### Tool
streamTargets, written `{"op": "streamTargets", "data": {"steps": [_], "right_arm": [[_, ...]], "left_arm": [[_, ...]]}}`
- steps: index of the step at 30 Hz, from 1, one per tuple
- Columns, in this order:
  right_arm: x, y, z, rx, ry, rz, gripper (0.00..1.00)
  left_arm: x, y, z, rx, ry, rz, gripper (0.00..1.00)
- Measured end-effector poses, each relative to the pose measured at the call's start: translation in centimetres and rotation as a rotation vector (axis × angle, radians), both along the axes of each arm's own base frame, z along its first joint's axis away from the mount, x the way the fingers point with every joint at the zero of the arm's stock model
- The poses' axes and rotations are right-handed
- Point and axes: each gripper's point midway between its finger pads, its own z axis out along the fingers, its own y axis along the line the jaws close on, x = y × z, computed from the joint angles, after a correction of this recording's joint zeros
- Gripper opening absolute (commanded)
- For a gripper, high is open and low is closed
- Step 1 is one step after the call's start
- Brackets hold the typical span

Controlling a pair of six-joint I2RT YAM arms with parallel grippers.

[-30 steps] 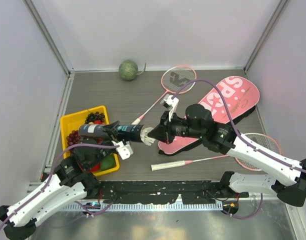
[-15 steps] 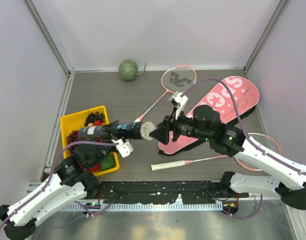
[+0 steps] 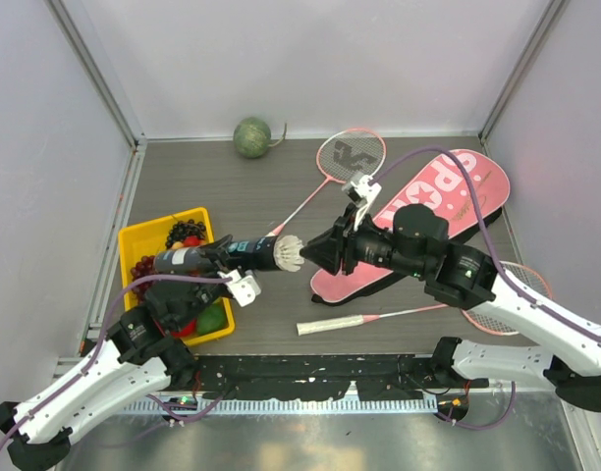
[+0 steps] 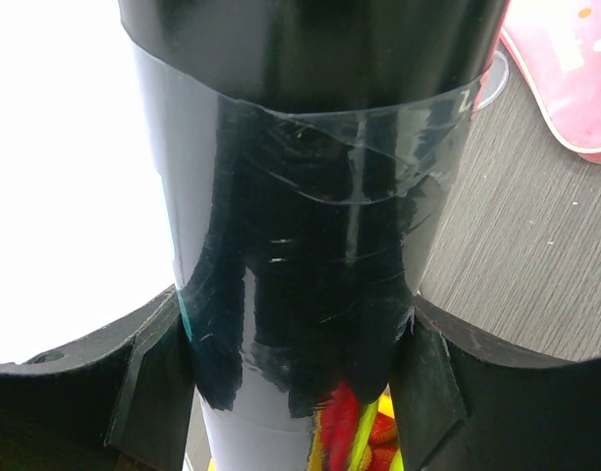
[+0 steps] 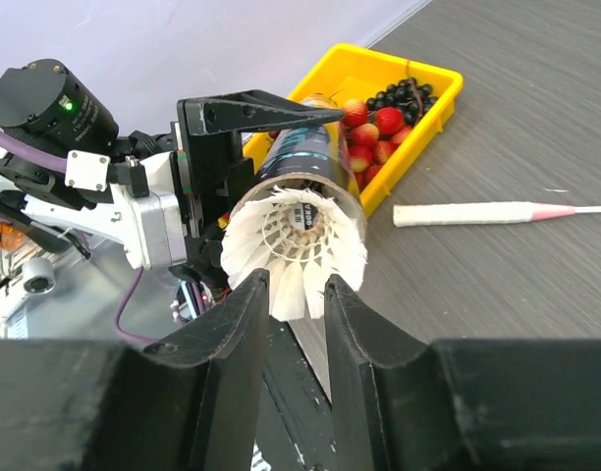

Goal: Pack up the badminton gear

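Two rackets: both lie flat on the bench point(image 3: 212, 186); the far racket point(image 3: 351, 155) has its head near the bag's far end, to its left; the near racket point(image 3: 332, 325) lies along the near side, its head off to the right, partly hidden by my right arm
Left tool point(image 3: 218, 257): pinching the black tube point(image 3: 251, 253) from both sides; I see the tube held level above the bench, mouth pointing right, its left end over the yellow tray point(image 3: 134, 235)
Shuttlecock point(image 5: 296, 240): seated in the tube's mouth; feather skirt sticking out to the right
Right tool point(image 5: 297, 294): fingers spread with a gap between them, right at the skirt; I cannot tell whether they touch the feathers
Pink bag point(image 3: 448, 196): flat on the right of the bench, running from far right toward the centre; partly under my right arm
Melon point(image 3: 251, 136): at the far edge, well apart from the gear
Tray contents: dark and red fruit
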Motion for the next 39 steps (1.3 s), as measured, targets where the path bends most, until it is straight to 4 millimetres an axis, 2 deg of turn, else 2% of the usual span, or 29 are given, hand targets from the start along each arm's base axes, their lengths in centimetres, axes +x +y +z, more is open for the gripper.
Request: {"op": "streamTargets", "data": {"steps": [8, 14, 18, 23, 27, 35, 39], "right_arm": [[0.5, 4.3, -2.5, -0.029, 0.052, 0.035, 0.29], [1.2, 7.4, -4.0, -0.048, 0.067, 0.035, 0.27], [1.5, 8.3, -4.1, -0.061, 0.059, 0.014, 0.26], [1.8, 8.0, -3.9, -0.073, 0.046, -0.019, 0.34], [1.7, 6.4, -3.2, -0.094, 0.019, -0.043, 0.38], [0.3, 1.9, 1.1, -0.041, -0.061, -0.063, 0.38], [-0.2, 0.8, 2.6, -0.009, -0.099, -0.054, 0.36]], "left_arm": [[-0.1, -0.2, 1.2, -0.048, 0.012, 0.005, 0.00], [-0.2, 0.0, 0.4, -0.017, 0.031, 0.003, 0.00], [-0.1, 0.3, 0.2, -0.010, 0.034, 0.019, 0.00], [-0.1, 0.3, 0.4, -0.014, 0.030, 0.020, 0.00], [-0.1, 0.2, 0.5, -0.017, 0.028, 0.017, 0.00], [-0.1, 0.2, 0.6, -0.021, 0.025, 0.016, 0.00], [-0.1, 0.2, 0.6, -0.023, 0.023, 0.016, 0.00]]}}
